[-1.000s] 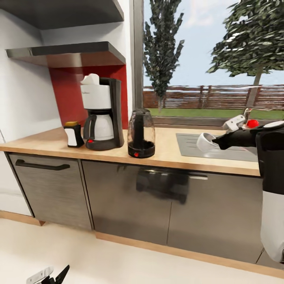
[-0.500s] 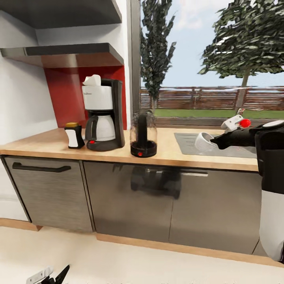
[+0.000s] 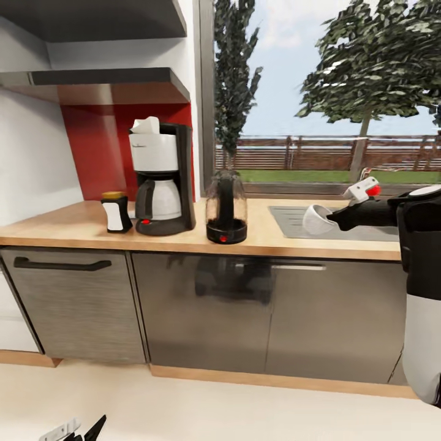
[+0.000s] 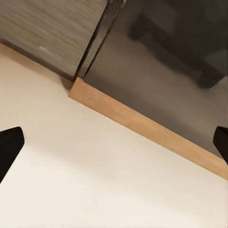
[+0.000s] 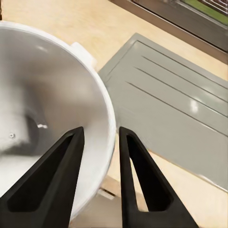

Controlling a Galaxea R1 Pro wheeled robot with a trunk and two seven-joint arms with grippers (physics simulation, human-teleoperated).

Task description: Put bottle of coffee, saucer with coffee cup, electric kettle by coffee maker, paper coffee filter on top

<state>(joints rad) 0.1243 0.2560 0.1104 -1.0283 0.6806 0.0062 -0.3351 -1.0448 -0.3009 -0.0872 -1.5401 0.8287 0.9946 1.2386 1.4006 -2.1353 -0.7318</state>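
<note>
Nearest, at seven o'clock in the head view, the left gripper (image 3: 73, 429) hangs low over the pale floor; its wrist view shows the fingertips set wide apart with nothing between them.

At three o'clock, the right gripper (image 5: 97, 183) is closed on the rim of the coffee cup (image 3: 315, 219), one finger inside the white bowl and one outside, and carries it above the front edge of the kitchen countertop (image 3: 73, 229), beside the grey sink (image 3: 288, 220).

Farther along the worktop, toward nine o'clock, stand the electric kettle (image 3: 226, 207), then the coffee maker (image 3: 162, 180) with the paper coffee filter (image 3: 144, 125) on top, then the bottle of coffee (image 3: 116, 212) at its far side. The kitchen shelf (image 3: 110, 78) sits above them.

The step in hand looks like delivering the cup. No saucer can be made out on the counter, so the next move probably calls for finding one, or a free spot beside the machine, and lowering the cup upright.

The kettle stands between the cup and the coffee maker, so the arm would likely need to pass over or in front of it.
</note>
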